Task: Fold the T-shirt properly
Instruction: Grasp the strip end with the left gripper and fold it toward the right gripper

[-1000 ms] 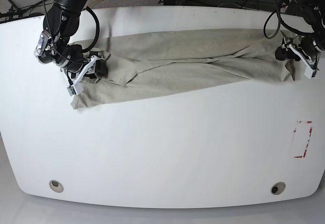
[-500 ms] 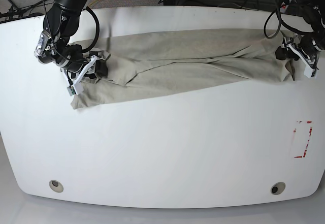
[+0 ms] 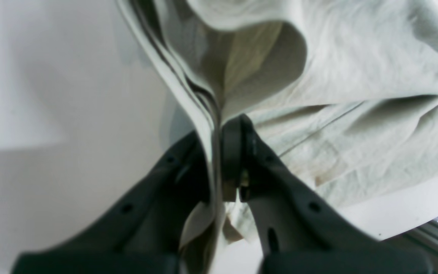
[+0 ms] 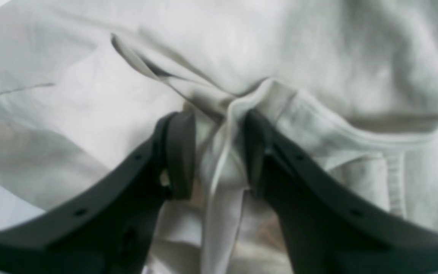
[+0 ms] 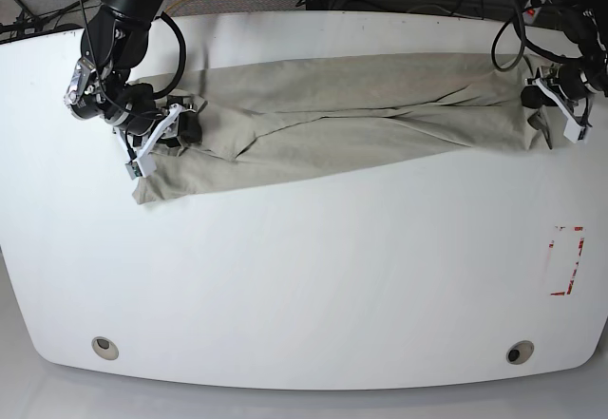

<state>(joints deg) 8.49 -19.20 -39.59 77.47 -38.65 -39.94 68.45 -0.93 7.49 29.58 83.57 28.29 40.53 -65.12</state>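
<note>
My left gripper (image 3: 219, 160) is clamped on the stacked edge of the T-shirt (image 5: 361, 120) and my right gripper (image 4: 219, 152) pinches bunched fabric at the opposite end, the shirt stretched between them on the table (image 5: 304, 286), presumably ready to fold over.

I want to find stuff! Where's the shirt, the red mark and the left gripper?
shirt (image 5: 361, 120), base view, middle of the cloth.
red mark (image 5: 566, 260), base view, its middle.
left gripper (image 3: 219, 152), left wrist view, between fingertips.
</note>
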